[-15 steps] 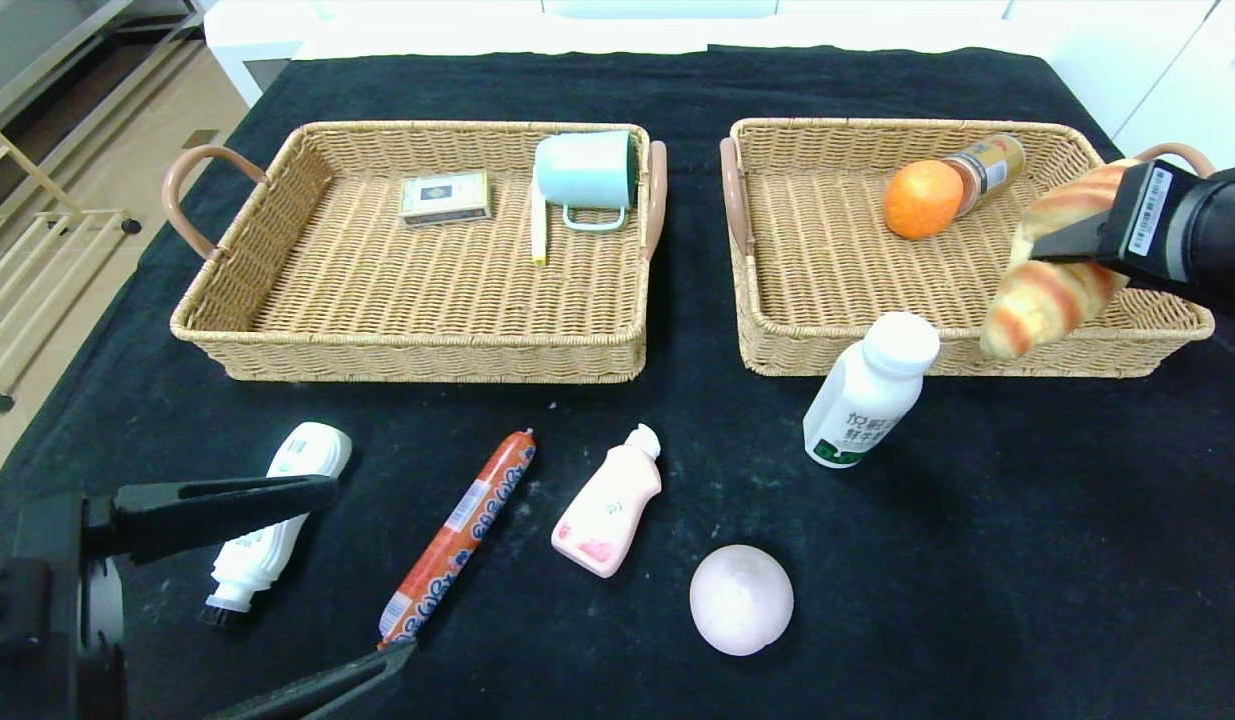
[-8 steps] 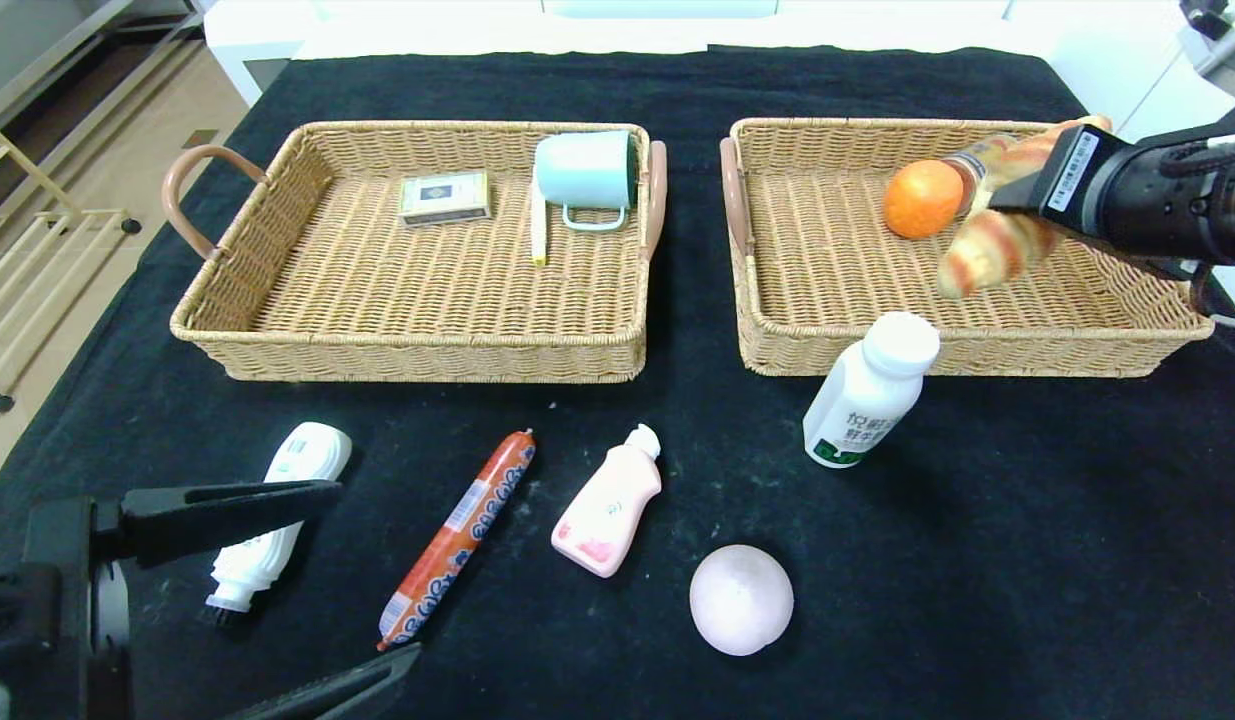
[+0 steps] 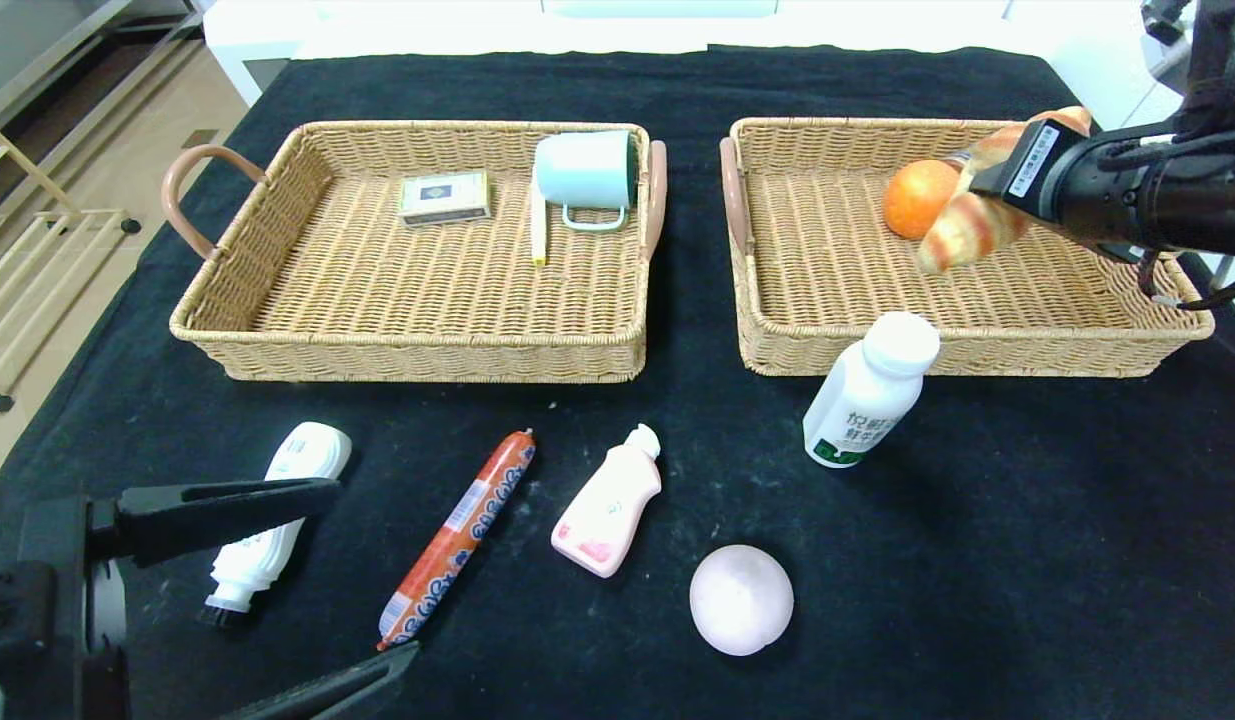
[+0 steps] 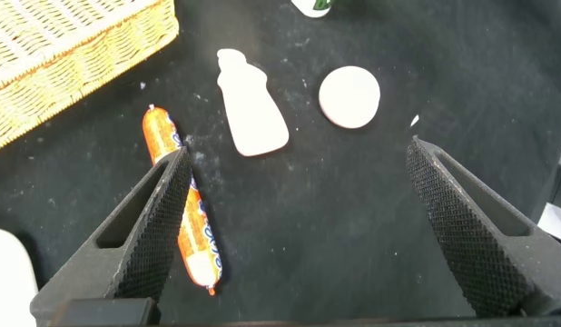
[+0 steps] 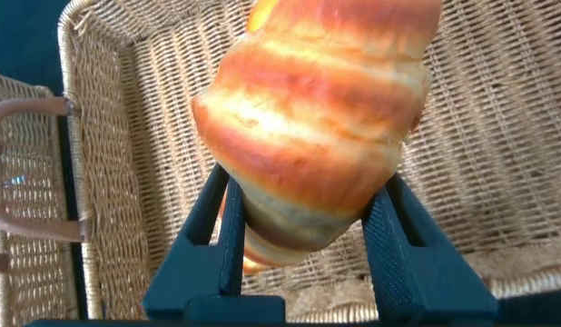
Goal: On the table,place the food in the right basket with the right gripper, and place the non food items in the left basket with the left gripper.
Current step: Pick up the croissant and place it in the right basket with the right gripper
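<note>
My right pincer (image 3: 987,200) grips the croissant (image 3: 962,225) across its middle, long axis slanting down beyond my fingertips, with the right basket (image 3: 767,330) floor directly beneath, orange (image 3: 917,197) just beside.

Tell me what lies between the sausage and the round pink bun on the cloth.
In the head view, the pink bottle lies on its side between the sausage and the pink bun.

A table draped in black cloth (image 3: 617,80) fills the room's centre under bright, even light. White cabinets (image 3: 617,15) line the far side. To the left, a pale wooden floor (image 3: 97,150) runs beneath a light-coloured metal rack (image 3: 37,280) standing on small dark casters.
</note>
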{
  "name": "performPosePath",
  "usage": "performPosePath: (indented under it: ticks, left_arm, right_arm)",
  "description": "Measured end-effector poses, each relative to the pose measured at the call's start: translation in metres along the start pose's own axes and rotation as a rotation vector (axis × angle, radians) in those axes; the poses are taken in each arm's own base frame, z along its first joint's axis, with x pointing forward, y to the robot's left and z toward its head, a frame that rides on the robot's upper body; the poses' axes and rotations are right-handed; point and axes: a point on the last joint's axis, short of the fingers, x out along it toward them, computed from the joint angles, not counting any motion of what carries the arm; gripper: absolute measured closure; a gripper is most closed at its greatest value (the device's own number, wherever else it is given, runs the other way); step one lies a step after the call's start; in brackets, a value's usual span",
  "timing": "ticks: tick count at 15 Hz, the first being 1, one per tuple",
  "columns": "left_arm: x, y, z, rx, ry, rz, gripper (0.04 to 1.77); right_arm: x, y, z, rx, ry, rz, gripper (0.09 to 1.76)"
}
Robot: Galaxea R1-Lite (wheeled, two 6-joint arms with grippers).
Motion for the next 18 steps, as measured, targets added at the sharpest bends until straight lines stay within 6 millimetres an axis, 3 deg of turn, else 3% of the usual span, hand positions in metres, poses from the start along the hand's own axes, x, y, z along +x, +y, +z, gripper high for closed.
performPosePath:
  ticks: [4, 10, 18]
  left_arm:
    - [0.000, 0.000, 0.000, 0.001, -0.002, 0.000, 0.09]
    - [-0.001, 0.000, 0.000, 0.002, -0.003, 0.000, 0.09]
    - [0.000, 0.000, 0.000, 0.004, 0.000, -0.003, 0.09]
  right_arm:
    - [0.011, -0.001, 0.002, 0.003, -0.006, -0.013, 1.03]
    - [0.014, -0.002, -0.001, -0.013, 0.008, -0.020, 0.54]
    - [0.016, -0.002, -0.005, -0.036, 0.020, -0.024, 0.28]
